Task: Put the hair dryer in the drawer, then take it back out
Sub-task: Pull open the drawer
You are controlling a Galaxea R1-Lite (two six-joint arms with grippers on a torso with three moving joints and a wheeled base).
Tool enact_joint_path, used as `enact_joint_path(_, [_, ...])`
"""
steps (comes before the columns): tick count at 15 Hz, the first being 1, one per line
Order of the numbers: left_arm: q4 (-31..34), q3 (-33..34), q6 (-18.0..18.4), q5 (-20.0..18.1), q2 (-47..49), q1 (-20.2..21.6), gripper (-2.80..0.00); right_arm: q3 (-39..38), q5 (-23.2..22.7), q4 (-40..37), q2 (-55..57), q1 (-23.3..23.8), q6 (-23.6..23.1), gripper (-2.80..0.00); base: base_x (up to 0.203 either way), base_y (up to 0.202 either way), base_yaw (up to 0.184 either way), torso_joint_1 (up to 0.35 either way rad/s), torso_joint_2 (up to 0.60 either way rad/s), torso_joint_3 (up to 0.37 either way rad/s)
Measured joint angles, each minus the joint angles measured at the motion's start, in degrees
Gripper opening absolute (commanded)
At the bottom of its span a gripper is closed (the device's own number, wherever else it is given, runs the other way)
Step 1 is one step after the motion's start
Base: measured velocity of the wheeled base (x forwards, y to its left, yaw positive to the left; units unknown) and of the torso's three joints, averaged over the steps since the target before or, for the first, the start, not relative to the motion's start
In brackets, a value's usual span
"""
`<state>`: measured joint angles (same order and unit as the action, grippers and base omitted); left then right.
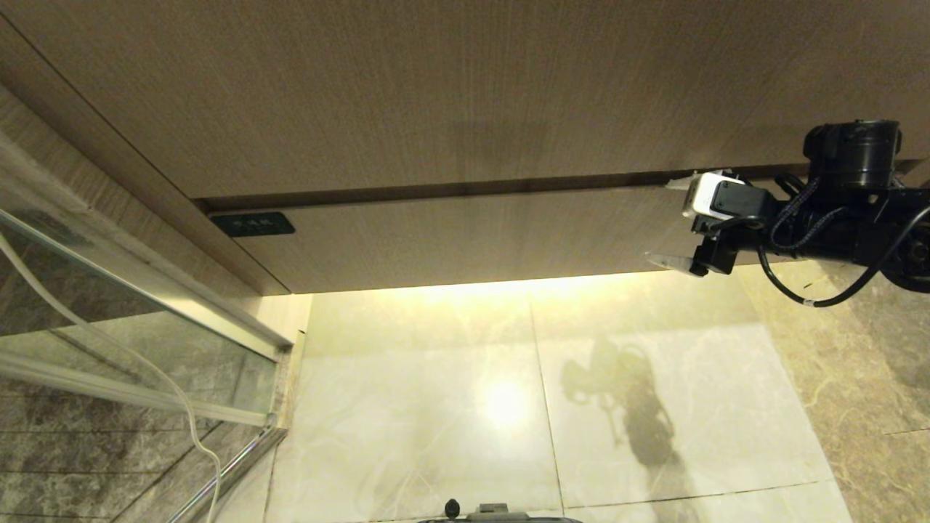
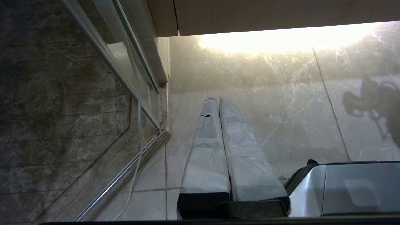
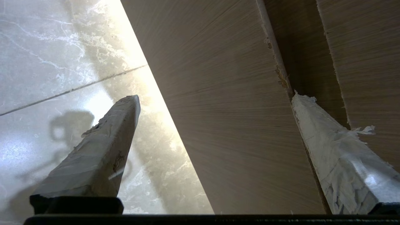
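The drawer (image 1: 472, 236) is a wide wood-grain front with a small dark label (image 1: 253, 224), and it sits shut under a taller wood panel (image 1: 436, 94). My right gripper (image 1: 672, 221) is open at the drawer's right end and straddles the front. One fingertip (image 3: 300, 103) rests at the dark gap along the drawer's (image 3: 225, 109) top edge. The other fingertip (image 3: 129, 103) hangs past its bottom edge over the floor. My left gripper (image 2: 218, 100) is shut and empty, parked above the floor. The hair dryer is out of view.
A glass shower door with a metal frame (image 1: 138, 319) stands at the left, and a white cord (image 1: 192, 428) hangs beside it. Glossy marble floor tiles (image 1: 436, 407) lie below the drawer. The robot's grey base (image 2: 353, 187) shows beside the left gripper.
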<state>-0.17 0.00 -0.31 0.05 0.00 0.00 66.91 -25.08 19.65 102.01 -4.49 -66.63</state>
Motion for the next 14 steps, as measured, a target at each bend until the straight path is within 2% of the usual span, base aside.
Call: enact_joint_path(14, [0.0, 0.0, 0.0, 0.0, 0.0, 0.0, -2.80, 3.3, -0.1, 2.9, 3.6, -0.1, 0.2, 0.00, 0.000, 0.000, 0.000, 0.000, 0.00, 0.000])
